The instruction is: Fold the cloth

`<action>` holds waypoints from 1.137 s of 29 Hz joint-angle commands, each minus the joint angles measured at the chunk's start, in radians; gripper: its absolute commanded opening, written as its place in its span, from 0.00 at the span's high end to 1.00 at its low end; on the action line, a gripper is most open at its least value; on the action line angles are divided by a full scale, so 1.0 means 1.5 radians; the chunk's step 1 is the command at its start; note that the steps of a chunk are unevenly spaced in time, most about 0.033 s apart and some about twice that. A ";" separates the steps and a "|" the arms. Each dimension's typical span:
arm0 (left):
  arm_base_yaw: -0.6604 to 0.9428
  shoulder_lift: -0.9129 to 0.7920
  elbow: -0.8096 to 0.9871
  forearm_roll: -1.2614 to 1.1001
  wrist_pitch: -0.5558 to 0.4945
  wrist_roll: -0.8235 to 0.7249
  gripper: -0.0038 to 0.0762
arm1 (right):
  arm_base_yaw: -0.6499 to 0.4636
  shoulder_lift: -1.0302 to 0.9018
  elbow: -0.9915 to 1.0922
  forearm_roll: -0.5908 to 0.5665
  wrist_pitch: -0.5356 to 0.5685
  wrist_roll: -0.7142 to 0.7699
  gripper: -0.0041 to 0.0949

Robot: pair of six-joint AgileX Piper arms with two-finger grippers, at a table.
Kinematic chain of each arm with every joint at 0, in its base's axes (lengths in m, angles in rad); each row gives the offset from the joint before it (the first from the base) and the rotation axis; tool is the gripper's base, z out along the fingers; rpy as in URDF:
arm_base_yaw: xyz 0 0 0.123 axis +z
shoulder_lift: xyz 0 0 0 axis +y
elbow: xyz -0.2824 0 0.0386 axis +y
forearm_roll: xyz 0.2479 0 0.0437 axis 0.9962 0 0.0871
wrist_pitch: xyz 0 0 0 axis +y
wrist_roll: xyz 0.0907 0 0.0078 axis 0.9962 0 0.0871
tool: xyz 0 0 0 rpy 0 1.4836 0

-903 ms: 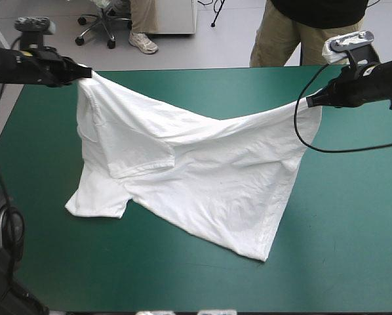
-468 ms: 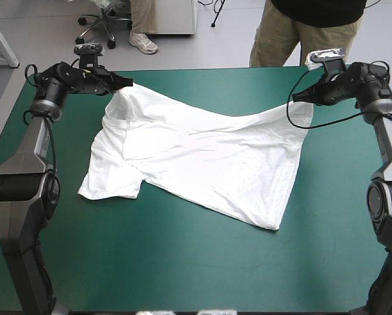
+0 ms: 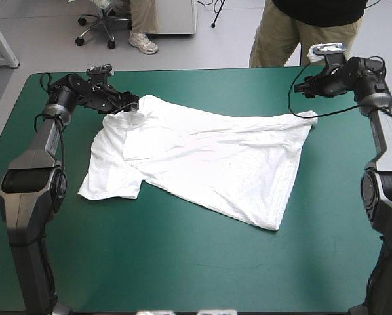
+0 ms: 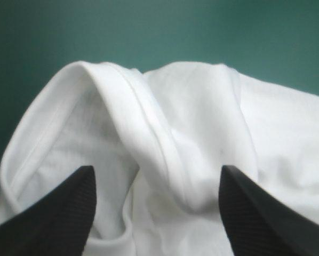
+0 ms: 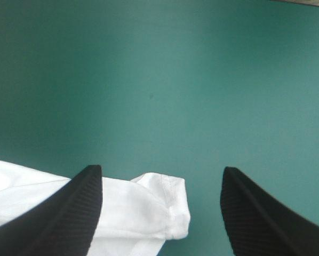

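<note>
When looking down from the high view, finds the T-shirt spread but skewed on the teal-green bench, wrinkled, with its far-left corner humped up. Left jaws right at that hump; right jaws just beyond the far-right corner, clear of it. Likely to fold crooked if gripped without squaring first.

In the left wrist view: jaws wide open, holding nothing. T-shirt bunched between and ahead of the black fingers, hem rolled over. Could pinch several layers and drag the roll along.

In the right wrist view: jaws open, empty. Only the T-shirt's corner between them, off-centre. Might nip a sliver, then slip.
</note>
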 commanded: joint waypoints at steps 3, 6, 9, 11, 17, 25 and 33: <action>0.000 -0.130 -0.019 0.039 0.079 -0.003 0.38 | -0.007 -0.109 -0.092 0.037 0.124 0.005 0.36; 0.000 -0.183 -0.018 0.105 0.155 -0.023 0.39 | -0.004 -0.159 -0.093 0.087 0.176 -0.006 0.42; 0.000 -0.240 -0.001 0.164 0.203 -0.042 0.41 | 0.001 -0.208 -0.093 0.115 0.236 -0.007 0.47; 0.001 -0.280 0.031 0.196 0.208 -0.055 0.42 | 0.015 -0.241 -0.091 0.117 0.266 -0.006 0.49; 0.001 -0.419 0.221 0.241 0.195 -0.083 0.42 | 0.064 -0.352 -0.006 0.112 0.266 -0.001 0.49; 0.060 -0.508 0.526 0.260 0.073 -0.133 0.41 | 0.093 -0.397 0.142 0.114 0.262 -0.019 0.49; 0.092 -0.465 0.620 0.135 -0.081 -0.096 0.41 | 0.093 -0.397 0.224 0.166 0.198 -0.047 0.49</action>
